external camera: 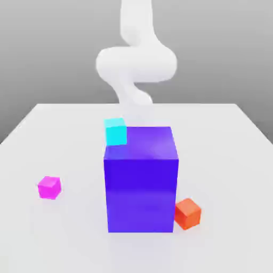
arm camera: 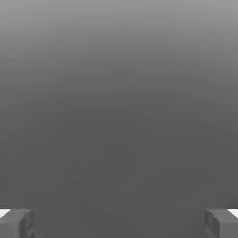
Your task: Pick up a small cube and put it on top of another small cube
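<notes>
Tool (arm camera: 119, 224) well apart from magenta cube (external camera: 49, 187)

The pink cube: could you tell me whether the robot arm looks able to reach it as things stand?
Probably yes: the pink cube sits apart from the big blue block, with nothing on it, and the gripper is open.

The tool (arm camera: 119, 224) stands open, its fingertips (arm camera: 17, 224) wide apart against plain grey.
</notes>
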Available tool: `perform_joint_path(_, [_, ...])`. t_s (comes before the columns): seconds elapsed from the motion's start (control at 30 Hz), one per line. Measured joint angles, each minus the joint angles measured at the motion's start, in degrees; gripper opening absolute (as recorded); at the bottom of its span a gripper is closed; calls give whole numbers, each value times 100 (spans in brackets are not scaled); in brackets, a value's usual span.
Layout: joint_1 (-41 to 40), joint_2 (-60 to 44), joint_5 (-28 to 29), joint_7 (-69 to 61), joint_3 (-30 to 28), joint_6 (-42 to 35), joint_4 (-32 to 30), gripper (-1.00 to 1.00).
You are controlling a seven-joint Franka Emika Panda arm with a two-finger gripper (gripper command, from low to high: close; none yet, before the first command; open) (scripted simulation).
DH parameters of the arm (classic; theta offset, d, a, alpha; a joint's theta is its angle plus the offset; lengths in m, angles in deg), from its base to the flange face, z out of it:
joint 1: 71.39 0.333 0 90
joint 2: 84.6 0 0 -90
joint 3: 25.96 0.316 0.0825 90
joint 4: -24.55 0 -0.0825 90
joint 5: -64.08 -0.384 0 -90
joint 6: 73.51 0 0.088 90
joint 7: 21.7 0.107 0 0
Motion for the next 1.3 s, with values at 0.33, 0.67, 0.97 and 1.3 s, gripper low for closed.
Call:
perform_joint_path(0.33, [-1585, -1548, 382, 2011, -91, 1127, -1157, 0])
perform_joint_path(0.67, [-2940, -3059, 543, 3825, -498, 2247, -2296, 0])
perform_joint_path(0.97, [-3650, -4510, -335, 4423, -794, 3372, -3031, 0])
perform_joint_path(1.3, [-4184, -5699, -825, 4077, -138, 4341, -2830, -100])
